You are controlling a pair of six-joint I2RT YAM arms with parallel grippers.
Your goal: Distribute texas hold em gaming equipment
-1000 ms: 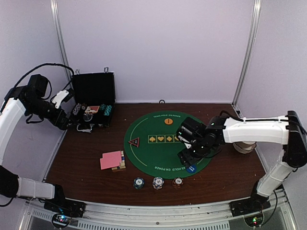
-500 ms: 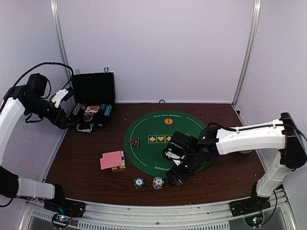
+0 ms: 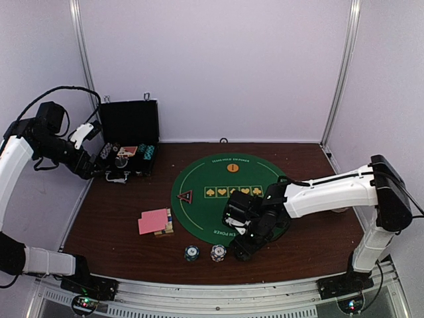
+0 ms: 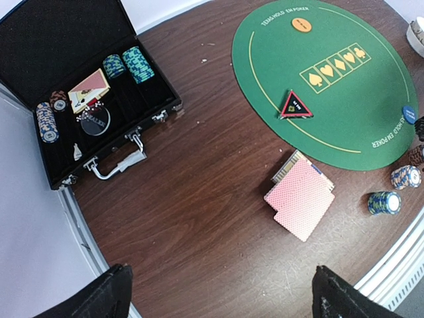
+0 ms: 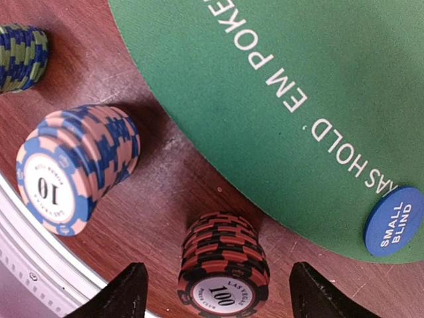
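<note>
Right gripper (image 5: pixel 217 275) is released, its jaws straddling the red stack (image 5: pixel 222 255) without touching it, at the tabletop's near edge just off the mat (image 5: pixel 265 99). Left gripper (image 4: pixel 222 269) hangs released, empty, by the far left corner.

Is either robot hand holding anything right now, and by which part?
Nothing is held. The left gripper is open; the right gripper stands open around the red-black chip stack, apart from it.
</note>
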